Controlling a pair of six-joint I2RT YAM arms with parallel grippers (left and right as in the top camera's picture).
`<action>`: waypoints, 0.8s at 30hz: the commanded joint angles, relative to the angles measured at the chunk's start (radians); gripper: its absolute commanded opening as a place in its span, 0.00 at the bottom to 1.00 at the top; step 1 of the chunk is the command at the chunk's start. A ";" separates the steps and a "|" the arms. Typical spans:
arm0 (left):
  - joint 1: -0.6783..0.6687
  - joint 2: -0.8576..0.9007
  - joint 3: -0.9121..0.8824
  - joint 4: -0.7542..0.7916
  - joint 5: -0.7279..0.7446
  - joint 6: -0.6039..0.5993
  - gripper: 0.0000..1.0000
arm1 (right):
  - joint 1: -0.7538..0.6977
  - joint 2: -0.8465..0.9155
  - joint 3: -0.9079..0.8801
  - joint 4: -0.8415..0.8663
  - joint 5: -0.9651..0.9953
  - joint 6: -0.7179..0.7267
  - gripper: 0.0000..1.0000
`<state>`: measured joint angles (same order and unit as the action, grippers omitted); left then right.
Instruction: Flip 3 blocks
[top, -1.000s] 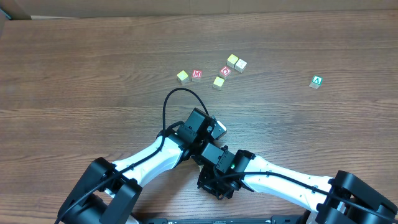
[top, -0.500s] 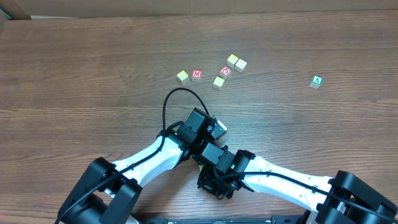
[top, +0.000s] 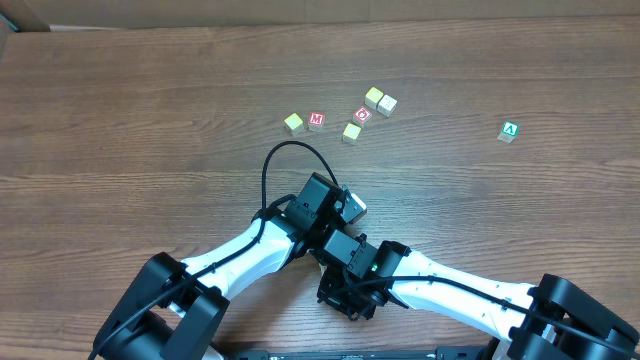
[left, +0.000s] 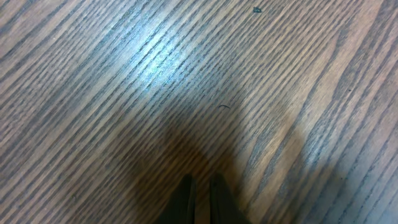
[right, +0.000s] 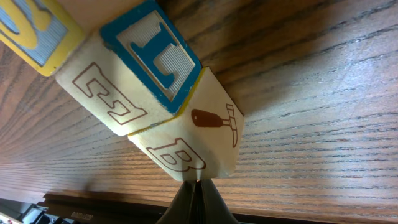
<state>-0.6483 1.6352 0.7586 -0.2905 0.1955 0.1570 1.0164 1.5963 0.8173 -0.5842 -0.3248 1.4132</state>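
Seven blocks (top: 351, 131) lie well inside table (top: 120, 100) edges.

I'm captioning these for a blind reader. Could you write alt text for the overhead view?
The left arm and right arm, white and black, lie folded together at the near edge of a wooden table. Beyond them, four pale cubes and red-faced cubes M and O cluster loosely; a green-faced cube A sits alone, farther right.
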 joint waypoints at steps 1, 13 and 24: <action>-0.009 0.013 -0.010 0.004 0.021 -0.008 0.04 | 0.005 0.000 0.005 0.005 0.017 0.005 0.04; 0.008 0.013 -0.010 -0.008 -0.125 -0.053 0.04 | 0.005 0.000 0.005 0.004 0.017 0.000 0.04; 0.006 0.013 -0.011 -0.042 -0.063 -0.014 0.04 | 0.005 0.000 0.005 0.004 0.017 0.000 0.04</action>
<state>-0.6472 1.6352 0.7586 -0.3229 0.1017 0.1299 1.0164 1.5963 0.8173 -0.5842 -0.3248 1.4132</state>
